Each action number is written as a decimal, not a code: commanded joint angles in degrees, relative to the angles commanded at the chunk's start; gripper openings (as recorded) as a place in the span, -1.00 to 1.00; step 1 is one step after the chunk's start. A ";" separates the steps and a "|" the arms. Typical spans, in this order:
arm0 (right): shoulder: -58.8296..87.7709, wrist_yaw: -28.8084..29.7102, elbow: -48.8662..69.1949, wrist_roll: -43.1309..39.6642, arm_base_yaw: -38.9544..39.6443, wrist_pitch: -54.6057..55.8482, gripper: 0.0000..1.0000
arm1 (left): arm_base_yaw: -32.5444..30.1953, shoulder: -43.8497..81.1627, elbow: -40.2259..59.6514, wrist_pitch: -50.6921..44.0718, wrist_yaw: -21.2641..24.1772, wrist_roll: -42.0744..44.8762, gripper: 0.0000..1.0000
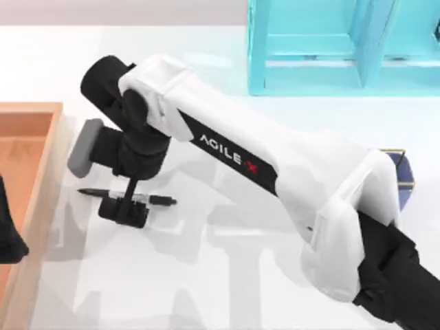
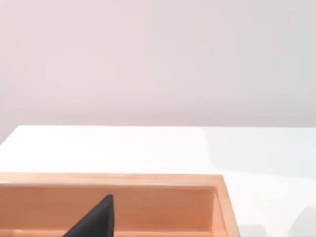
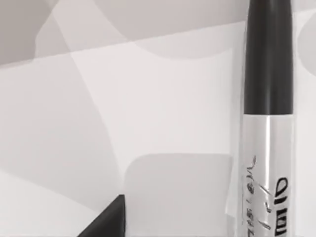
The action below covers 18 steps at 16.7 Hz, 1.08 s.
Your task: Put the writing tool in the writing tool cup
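The writing tool [image 1: 157, 200] is a slim black marker with a pale labelled middle, lying flat on the white table left of centre. My right arm reaches across the table. Its gripper [image 1: 126, 206] is down over the marker's middle, open, with the fingers astride it. In the right wrist view the marker [image 3: 266, 148] lies on the table apart from the one dark fingertip [image 3: 109, 222] that shows. The writing tool cup [image 1: 403, 172], blue with a gold rim, stands at the far right, mostly hidden behind the right arm's white casing.
An orange wooden tray [image 1: 45, 130] lies along the left edge, with my left gripper [image 1: 8, 237] parked over it. The left wrist view shows the tray's wall [image 2: 148, 180] and one fingertip [image 2: 98, 219]. A turquoise shelf frame [image 1: 309, 75] stands at the back right.
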 joint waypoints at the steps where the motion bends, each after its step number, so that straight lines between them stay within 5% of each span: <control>1: 0.00 0.00 0.00 0.00 0.00 0.00 -0.06 | 0.00 0.00 0.00 0.00 0.00 0.00 1.00; 7: 0.00 0.00 0.00 0.00 0.00 0.00 -0.96 | 0.00 0.00 0.00 0.00 0.00 0.00 1.00; 18: -3.75 -0.76 -0.79 1.18 0.03 -0.85 -1.00 | 0.00 0.00 0.00 0.00 0.00 0.00 1.00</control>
